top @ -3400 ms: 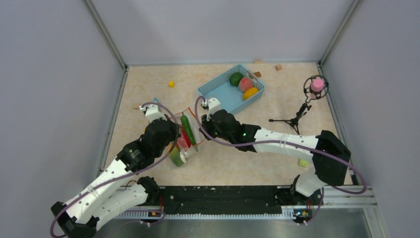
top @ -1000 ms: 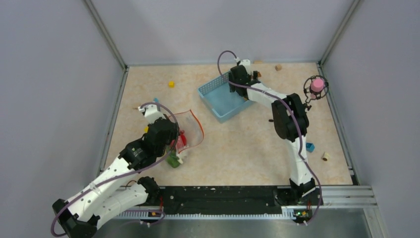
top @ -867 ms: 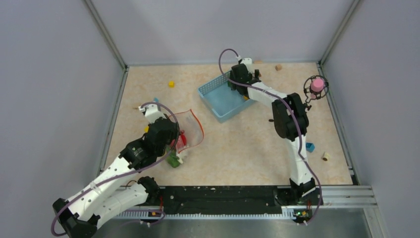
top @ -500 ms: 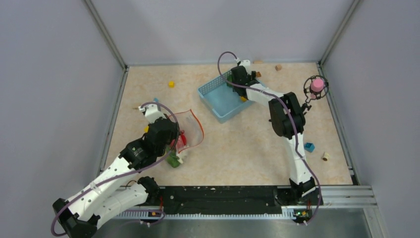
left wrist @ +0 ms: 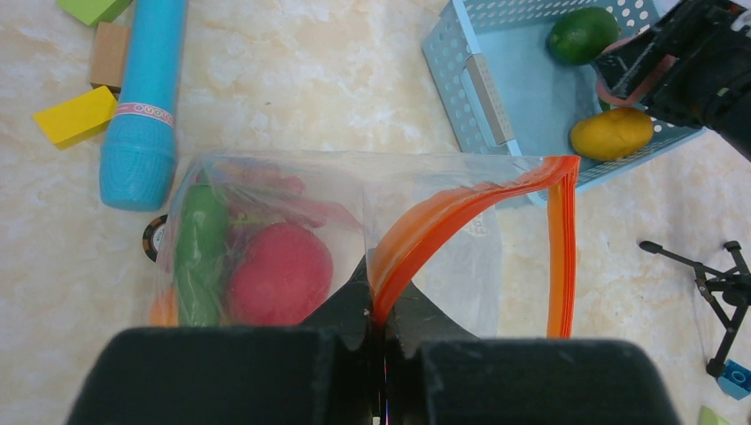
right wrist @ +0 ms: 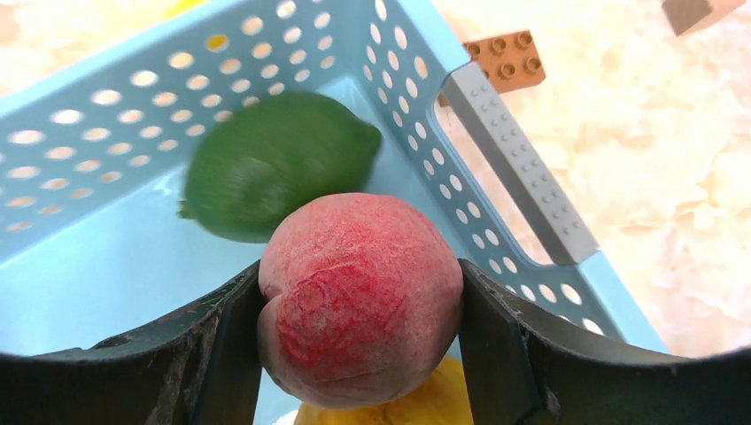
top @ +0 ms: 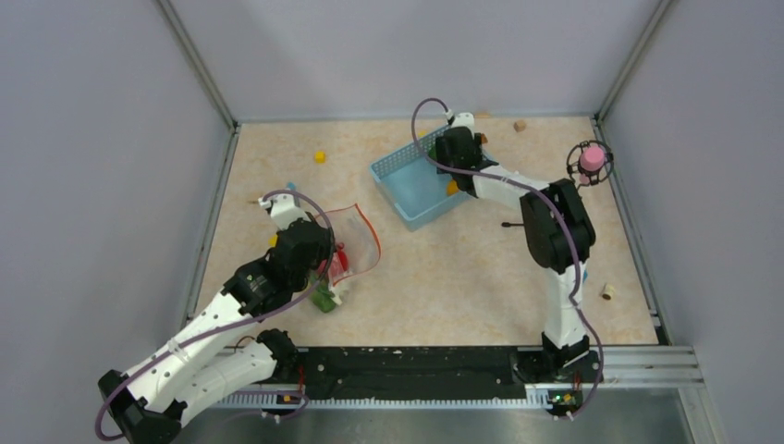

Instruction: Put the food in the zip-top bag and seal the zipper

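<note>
My right gripper [right wrist: 359,301] is shut on a pink peach [right wrist: 361,292] inside the light-blue basket [right wrist: 106,106]. A green fruit [right wrist: 274,164] lies just behind it and a yellow mango [right wrist: 398,407] just below. From above, my right gripper [top: 455,165] hangs over the basket's far corner. My left gripper [left wrist: 379,310] is shut on the orange-red zipper [left wrist: 460,208] of the clear zip-top bag [left wrist: 443,266], holding its mouth open toward the basket. The bag holds a red tomato [left wrist: 279,274] and a long green chili [left wrist: 199,257].
Left of the bag lie a light-blue stick [left wrist: 142,106] and yellow [left wrist: 75,117], tan [left wrist: 111,53] and green [left wrist: 93,9] blocks. A small tripod carrying a pink ball [top: 590,159] stands right of the basket. A tan brick [right wrist: 503,60] lies beyond the basket's handle. Walls enclose the table.
My right gripper's fingers have closed in on the peach in the basket, and that arm's elbow has swung right. The left arm and the bag have not moved.
</note>
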Tool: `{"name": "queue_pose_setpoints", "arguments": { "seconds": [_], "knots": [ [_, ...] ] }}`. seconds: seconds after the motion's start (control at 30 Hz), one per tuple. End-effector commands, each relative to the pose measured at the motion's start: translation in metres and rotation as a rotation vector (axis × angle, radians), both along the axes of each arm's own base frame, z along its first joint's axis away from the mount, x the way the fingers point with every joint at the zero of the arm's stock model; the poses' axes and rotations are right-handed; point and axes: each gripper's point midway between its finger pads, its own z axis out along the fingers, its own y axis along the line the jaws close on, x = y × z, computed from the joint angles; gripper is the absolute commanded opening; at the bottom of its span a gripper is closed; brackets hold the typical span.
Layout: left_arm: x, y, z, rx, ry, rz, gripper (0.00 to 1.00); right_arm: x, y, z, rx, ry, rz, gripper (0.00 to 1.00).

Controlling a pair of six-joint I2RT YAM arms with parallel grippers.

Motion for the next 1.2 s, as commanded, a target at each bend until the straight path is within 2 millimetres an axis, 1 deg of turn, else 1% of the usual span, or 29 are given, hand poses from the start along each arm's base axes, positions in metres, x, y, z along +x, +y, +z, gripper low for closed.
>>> {"name": "queue_pose_setpoints", "arguments": {
  "seconds": [0.0, 0.1, 0.2, 0.27, 0.37, 0.43, 0.5, 0.6, 0.63, 0.67, 0.7, 0.73, 0.8, 0.87, 0.93, 1.0, 1.1, 1.17],
  "knots": [
    [0.003, -0.002, 0.009, -0.022, -0.033, -0.005, 0.0, -0.001, 0.013, 0.091, 0.112, -0.2, 0.078, 0.43],
    [0.002, -0.003, 0.009, -0.024, -0.031, -0.007, 0.0, -0.01, 0.019, 0.108, 0.148, -0.226, 0.122, 0.43],
    [0.002, -0.003, 0.01, -0.026, -0.035, -0.008, 0.0, -0.026, 0.031, 0.13, 0.199, -0.256, 0.2, 0.42],
    [0.001, -0.002, 0.01, -0.027, -0.036, -0.007, 0.0, -0.041, 0.044, 0.148, 0.234, -0.284, 0.263, 0.41],
    [0.0, 0.0, 0.013, -0.033, -0.041, -0.003, 0.0, -0.071, 0.064, 0.174, 0.25, -0.294, 0.35, 0.41],
    [-0.001, 0.001, 0.013, -0.035, -0.045, 0.0, 0.0, -0.1, 0.085, 0.189, 0.276, -0.289, 0.447, 0.42],
    [-0.001, 0.002, 0.015, -0.039, -0.05, 0.004, 0.0, -0.135, 0.109, 0.202, 0.324, -0.285, 0.568, 0.42],
    [-0.002, 0.003, 0.016, -0.046, -0.053, 0.008, 0.0, -0.199, 0.147, 0.209, 0.452, -0.245, 0.777, 0.43],
    [-0.003, 0.003, 0.016, -0.046, -0.053, 0.006, 0.0, -0.224, 0.16, 0.206, 0.502, -0.219, 0.86, 0.44],
    [-0.003, 0.003, 0.016, -0.049, -0.055, 0.006, 0.0, -0.246, 0.17, 0.212, 0.556, -0.219, 0.926, 0.44],
    [-0.003, 0.002, 0.016, -0.051, -0.054, 0.002, 0.0, -0.266, 0.18, 0.214, 0.592, -0.218, 0.991, 0.44],
    [-0.003, 0.003, 0.016, -0.051, -0.054, 0.002, 0.0, -0.283, 0.191, 0.216, 0.621, -0.22, 1.047, 0.44],
    [-0.003, 0.002, 0.016, -0.053, -0.052, -0.002, 0.0, -0.309, 0.211, 0.215, 0.628, -0.204, 1.121, 0.45],
    [-0.004, 0.001, 0.016, -0.056, -0.05, -0.009, 0.0, -0.327, 0.229, 0.205, 0.614, -0.159, 1.147, 0.46],
    [-0.004, 0.0, 0.018, -0.061, -0.053, -0.012, 0.0, -0.333, 0.241, 0.196, 0.612, -0.138, 1.155, 0.46],
    [-0.005, 0.0, 0.017, -0.062, -0.053, -0.013, 0.0, -0.332, 0.249, 0.187, 0.625, -0.111, 1.133, 0.49],
    [-0.005, 0.0, 0.018, -0.067, -0.055, -0.014, 0.0, -0.327, 0.255, 0.17, 0.636, -0.053, 1.077, 0.54],
    [-0.005, 0.0, 0.019, -0.071, -0.058, -0.017, 0.0, -0.329, 0.26, 0.162, 0.642, -0.031, 1.067, 0.61]
  ]
}}
